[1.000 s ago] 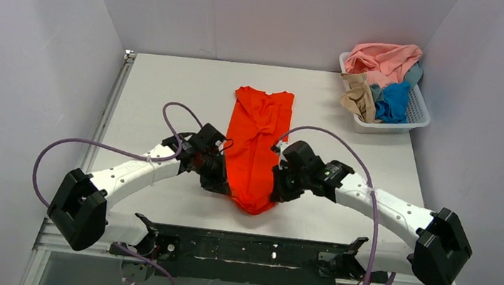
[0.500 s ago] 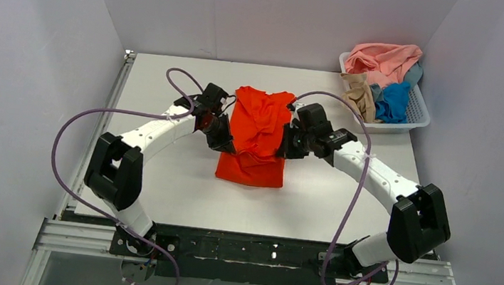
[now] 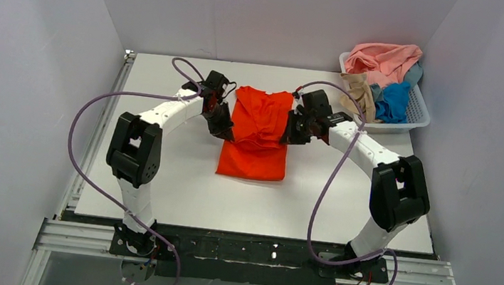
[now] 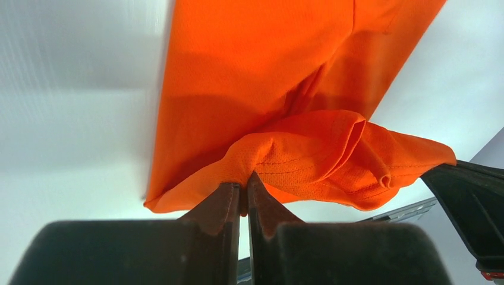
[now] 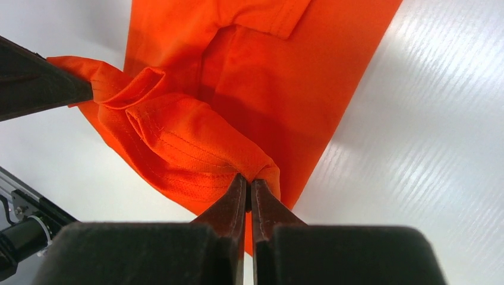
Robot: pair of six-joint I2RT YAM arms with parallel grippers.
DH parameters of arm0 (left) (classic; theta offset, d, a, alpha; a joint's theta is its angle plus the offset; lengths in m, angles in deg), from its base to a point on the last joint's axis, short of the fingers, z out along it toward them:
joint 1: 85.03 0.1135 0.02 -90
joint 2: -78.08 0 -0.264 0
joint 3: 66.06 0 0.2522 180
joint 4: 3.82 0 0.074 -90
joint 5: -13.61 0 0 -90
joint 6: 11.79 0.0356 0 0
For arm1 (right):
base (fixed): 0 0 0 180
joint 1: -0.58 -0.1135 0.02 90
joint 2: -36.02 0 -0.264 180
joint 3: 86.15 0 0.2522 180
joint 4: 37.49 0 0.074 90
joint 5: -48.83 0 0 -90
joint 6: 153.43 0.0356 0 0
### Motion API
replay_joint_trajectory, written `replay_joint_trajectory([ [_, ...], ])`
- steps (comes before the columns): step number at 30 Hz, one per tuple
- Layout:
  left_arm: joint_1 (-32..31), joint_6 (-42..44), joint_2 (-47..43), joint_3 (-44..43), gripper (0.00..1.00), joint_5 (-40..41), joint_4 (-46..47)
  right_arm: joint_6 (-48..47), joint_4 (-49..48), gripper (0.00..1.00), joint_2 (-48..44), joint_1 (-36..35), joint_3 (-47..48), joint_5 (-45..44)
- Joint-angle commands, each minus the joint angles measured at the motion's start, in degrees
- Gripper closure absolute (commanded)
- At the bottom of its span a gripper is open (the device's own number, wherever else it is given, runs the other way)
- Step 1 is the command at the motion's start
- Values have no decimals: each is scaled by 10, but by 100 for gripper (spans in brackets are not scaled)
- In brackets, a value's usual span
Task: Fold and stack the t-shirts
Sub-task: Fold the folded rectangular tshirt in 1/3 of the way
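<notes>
The bright orange-red t-shirt lies lengthwise in the middle of the table, its near end doubled back over the far part. My left gripper is shut on the left corner of the carried hem, held just above the shirt. My right gripper is shut on the right corner of the same hem. The hem sags and bunches between the two grippers. The salmon pink t-shirt, tan-beige t-shirt and blue t-shirt lie heaped in the basket.
A white slatted plastic basket stands at the table's far right corner. Grey walls close in the left, back and right. Both arms arch over the table on either side of the shirt, purple cables looping above them.
Both grippers have carried the shirt's near hem away from the near edge toward the far end, folding the shirt over itself. The arms have stretched out further.
</notes>
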Motion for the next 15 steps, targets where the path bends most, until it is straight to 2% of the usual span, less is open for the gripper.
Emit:
replay_joint_trajectory([
  [1, 10, 11, 40, -30, 97, -6, -64, -15, -22, 99, 31, 20, 42, 22],
  [5, 12, 7, 68, -54, 95, 24, -64, -22, -25, 98, 74, 30, 63, 24],
  [7, 14, 1, 78, -65, 88, 34, -66, -22, -26, 94, 96, 37, 78, 30],
  [9, 15, -2, 82, -71, 68, 41, -67, -24, -23, 78, 112, 43, 94, 32],
  [12, 16, 2, 73, -83, 47, 50, -75, -27, -2, 54, 124, 50, 125, 21],
  [14, 17, 10, 55, -81, 27, 52, -75, -33, 14, 36, 116, 51, 136, 8],
  [15, 17, 12, 42, -75, 13, 53, -74, -29, 14, 27, 105, 51, 132, 0],
])
